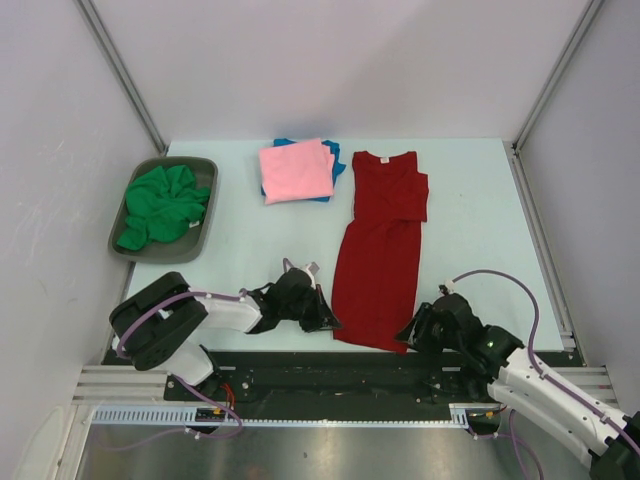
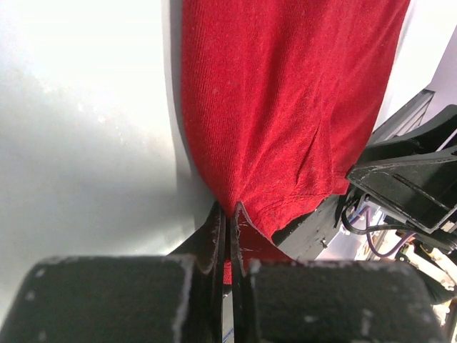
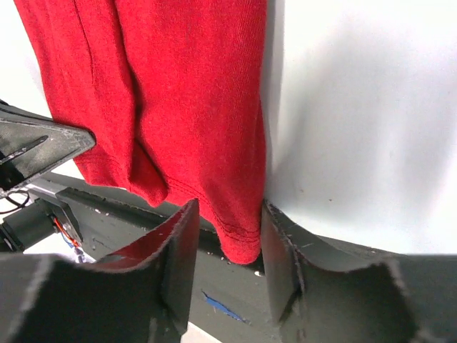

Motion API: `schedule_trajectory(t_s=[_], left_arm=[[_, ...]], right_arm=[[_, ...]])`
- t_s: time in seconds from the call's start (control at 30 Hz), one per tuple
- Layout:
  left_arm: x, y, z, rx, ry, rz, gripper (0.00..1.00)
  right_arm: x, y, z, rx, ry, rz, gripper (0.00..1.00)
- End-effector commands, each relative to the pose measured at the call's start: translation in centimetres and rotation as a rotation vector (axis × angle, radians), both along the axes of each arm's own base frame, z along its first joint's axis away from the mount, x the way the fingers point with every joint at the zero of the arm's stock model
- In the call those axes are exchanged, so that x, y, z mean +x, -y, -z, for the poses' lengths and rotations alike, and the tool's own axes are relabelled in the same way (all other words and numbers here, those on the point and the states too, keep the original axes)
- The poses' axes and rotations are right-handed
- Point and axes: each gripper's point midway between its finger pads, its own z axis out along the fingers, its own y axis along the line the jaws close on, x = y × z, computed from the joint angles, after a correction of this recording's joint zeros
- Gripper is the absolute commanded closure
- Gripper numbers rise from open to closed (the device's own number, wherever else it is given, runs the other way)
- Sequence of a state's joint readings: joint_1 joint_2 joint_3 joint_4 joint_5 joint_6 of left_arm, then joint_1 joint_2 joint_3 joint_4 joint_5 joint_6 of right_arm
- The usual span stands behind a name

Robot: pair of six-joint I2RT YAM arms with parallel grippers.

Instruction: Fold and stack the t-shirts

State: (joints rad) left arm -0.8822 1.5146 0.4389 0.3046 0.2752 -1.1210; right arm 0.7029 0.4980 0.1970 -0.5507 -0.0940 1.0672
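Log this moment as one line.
left end effector: shut on dark red t-shirt hem corner | right end effector: open, astride other corner | pink t-shirt: folded on blue t-shirt

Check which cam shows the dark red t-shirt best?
Top external: the whole dark red t-shirt lies lengthwise on the table, collar far. Left wrist shows only its near corner pinched in the left gripper; right wrist, the other corner between the parted fingers of the right gripper.

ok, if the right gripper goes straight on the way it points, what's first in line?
The dark red t-shirt: its hem corner sits between the right gripper's open jaws, with more of that cloth beyond.
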Motion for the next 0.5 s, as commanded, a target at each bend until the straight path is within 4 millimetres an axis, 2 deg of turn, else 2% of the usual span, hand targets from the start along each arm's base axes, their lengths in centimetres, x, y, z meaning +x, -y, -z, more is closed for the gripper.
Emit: schedule_trajectory(t_s=[0.0,0.1,0.2,0.3,0.47], left_arm=[[-1.2,-1.7,1.4,0.052,-0.020,0.014,1.00],[-1.2,-1.5,0.5,0.022,-0.005,0.013,1.00],[-1.8,-1.7,0.0,0.006,0.006,0.011,1.00],[-2.5,-2.0,-0.1,-0.001,0.005,0.020,1.00],[-3.7,-1.6,-0.2,-0.015,0.010,0.041,1.00]], right_arm=[[0.0,0.3,0.8,-0.008,-0.005,0.040,0.59],[0.3,0.5,1.1,-0.017,0.001,0.056,0.75],[0.7,0.7,1.2,-0.033,0.013,0.069,0.84],[1.5,1.1,1.2,-0.059,0.040,0.093,1.00],[1.7,0.9,0.5,-0.068,0.058,0.076,1.00]])
